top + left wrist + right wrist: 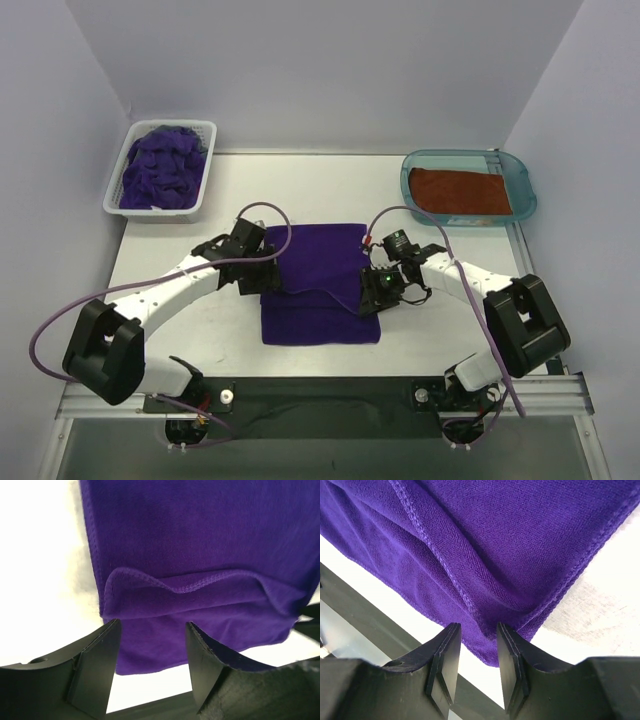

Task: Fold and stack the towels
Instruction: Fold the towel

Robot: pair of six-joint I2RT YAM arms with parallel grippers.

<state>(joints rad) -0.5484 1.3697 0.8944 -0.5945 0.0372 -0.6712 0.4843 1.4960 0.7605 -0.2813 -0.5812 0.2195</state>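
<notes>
One purple towel [318, 322] lies mid-table between your arms, one layer lapped over another, so you look to be mid-fold. Your left gripper [152, 625] has its jaws spread at the towel's left edge, clamping nothing. Your right gripper [479, 627] sits at the right corner with a narrow gap; I cannot tell if it pinches cloth. Next you likely need both layers caught on each side and carried across evenly.

White table [320, 190]: purple towel [320, 300] at centre; white basket [205, 170] far-left corner; teal tray [522, 185] far-right corner.
</notes>
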